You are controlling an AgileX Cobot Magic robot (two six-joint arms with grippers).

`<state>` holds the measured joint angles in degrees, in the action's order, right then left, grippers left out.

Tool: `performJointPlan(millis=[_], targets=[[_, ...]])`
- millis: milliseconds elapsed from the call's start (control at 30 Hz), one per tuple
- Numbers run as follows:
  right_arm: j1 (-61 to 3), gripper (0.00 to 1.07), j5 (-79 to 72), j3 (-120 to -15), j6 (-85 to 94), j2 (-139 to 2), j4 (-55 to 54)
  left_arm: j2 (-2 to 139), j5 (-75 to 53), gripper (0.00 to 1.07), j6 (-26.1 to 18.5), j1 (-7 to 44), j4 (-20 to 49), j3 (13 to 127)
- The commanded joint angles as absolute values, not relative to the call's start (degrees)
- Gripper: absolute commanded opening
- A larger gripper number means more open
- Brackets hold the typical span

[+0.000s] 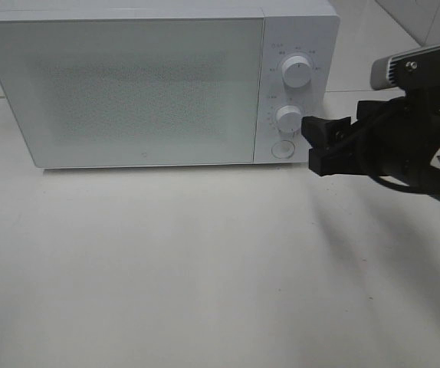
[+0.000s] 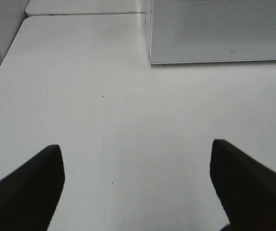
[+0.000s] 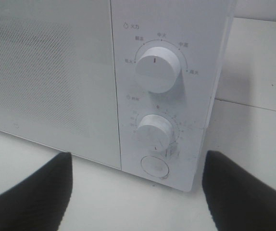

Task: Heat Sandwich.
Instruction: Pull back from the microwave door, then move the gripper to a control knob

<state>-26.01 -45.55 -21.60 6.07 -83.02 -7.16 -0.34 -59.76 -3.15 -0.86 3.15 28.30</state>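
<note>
Hovering just beside the ctrl panel of the white box-shaped microwave oven (image 1: 128, 84), the R black claw (image 1: 317, 144) stands wide and empty, level w/ the lower round white knob (image 1: 288, 118) and round white button (image 1: 283, 149). Oven door (image 1: 120, 92) is shut. L black claw (image 2: 138, 187), also wide and empty, hangs over the white bench (image 2: 80, 96). Sandwich: hidden from every view, so can't tell where it is or how it looks.

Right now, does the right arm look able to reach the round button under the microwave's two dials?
Probably yes. The right gripper hangs open just beside the control panel, level with the round button, with nothing between them; the microwave door is shut.
</note>
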Motion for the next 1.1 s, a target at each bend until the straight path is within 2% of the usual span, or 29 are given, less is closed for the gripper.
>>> performJointPlan(millis=[33, 233, 400, 633, 767, 1100], targets=[[-30.3, 0.73, -50.4, -21.6, 11.9, -85.5, -13.5, -1.5, -59.5, 0.76, -3.1, -0.6, 3.7, 28.2], [-36.5, 0.73, -53.7, -24.2, 15.2, -91.3, -24.7, -1.5, -59.5, 0.76, -3.1, -0.6, 3.7, 28.2], [-39.0, 0.73, -55.6, -28.1, 15.2, -96.0, -29.8, -1.5, -59.5, 0.76, -3.1, -0.6, 3.7, 28.2], [-39.0, 0.73, -56.6, -33.6, 15.2, -102.4, -30.9, -1.5, -59.5, 0.76, -3.1, -0.6, 3.7, 28.2], [-39.0, 0.73, -59.7, -35.8, 15.2, -106.3, -35.1, -1.5, -59.5, 0.76, -3.1, -0.6, 3.7, 28.2], [-39.0, 0.73, -67.6, -37.1, 15.3, -112.0, -38.6, -1.5, -59.5, 0.76, -3.1, -0.6, 3.7, 28.2]])
